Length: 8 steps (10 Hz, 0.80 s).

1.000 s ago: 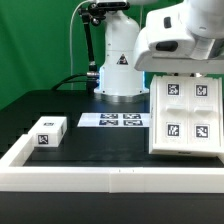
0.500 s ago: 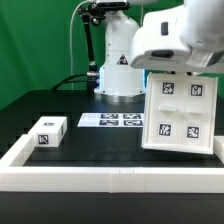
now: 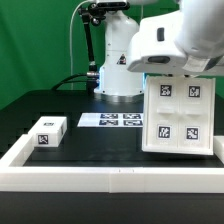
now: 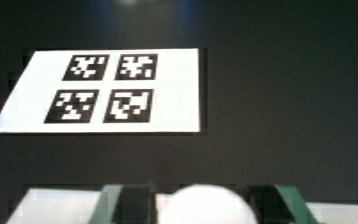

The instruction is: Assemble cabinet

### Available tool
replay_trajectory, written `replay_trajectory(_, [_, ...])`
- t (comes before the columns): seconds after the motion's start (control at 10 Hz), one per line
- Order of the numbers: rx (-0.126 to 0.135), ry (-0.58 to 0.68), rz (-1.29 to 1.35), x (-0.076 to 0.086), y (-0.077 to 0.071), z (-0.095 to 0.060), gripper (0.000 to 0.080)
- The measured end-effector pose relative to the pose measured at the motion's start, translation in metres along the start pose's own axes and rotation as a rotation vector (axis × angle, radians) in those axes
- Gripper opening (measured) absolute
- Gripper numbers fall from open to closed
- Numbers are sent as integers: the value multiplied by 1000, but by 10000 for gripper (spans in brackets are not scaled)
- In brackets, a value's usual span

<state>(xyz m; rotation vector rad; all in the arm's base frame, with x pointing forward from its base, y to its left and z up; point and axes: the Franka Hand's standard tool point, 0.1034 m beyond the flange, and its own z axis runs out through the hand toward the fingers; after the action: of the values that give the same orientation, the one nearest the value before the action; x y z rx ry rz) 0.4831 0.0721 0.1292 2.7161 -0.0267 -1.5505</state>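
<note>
The tool (image 4: 202, 203) was hidden behind the arm's white housing in the exterior view. In the wrist view its fingers (image 4: 133, 205) stood partly apart, closed against a rounded white part that filled the gap between them. This part was judged to be the top edge of the cabinet body (image 3: 181, 115).

The cabinet body stood on edge at the exterior view's right. Its four-tag face was toward the camera, it leaned slightly, and its lower edge was just beside the border wall (image 3: 110, 178). Whether that edge touched the bench (image 3: 95, 142) could not be told. A panel block (image 3: 47, 131) lay well apart at the exterior view's left, with the marker board (image 3: 112, 120) between the two.

The step in hand appeared to be repositioning the body. To do it well:
- Grip firmly, since a tall part held at one edge tends to swing.
- Move slowly.
- Set the lower edge down flat before releasing.
- Avoid the border wall and the marker board.
</note>
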Motion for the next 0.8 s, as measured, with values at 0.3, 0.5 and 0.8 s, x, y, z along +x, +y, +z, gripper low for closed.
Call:
replay_trajectory(0.3, [67, -25, 0, 5, 2, -9, 225])
replay_trajectory(0.5, [67, -25, -1, 5, 2, -9, 248])
replay_trajectory(0.8, [67, -25, -1, 5, 2, -9, 627])
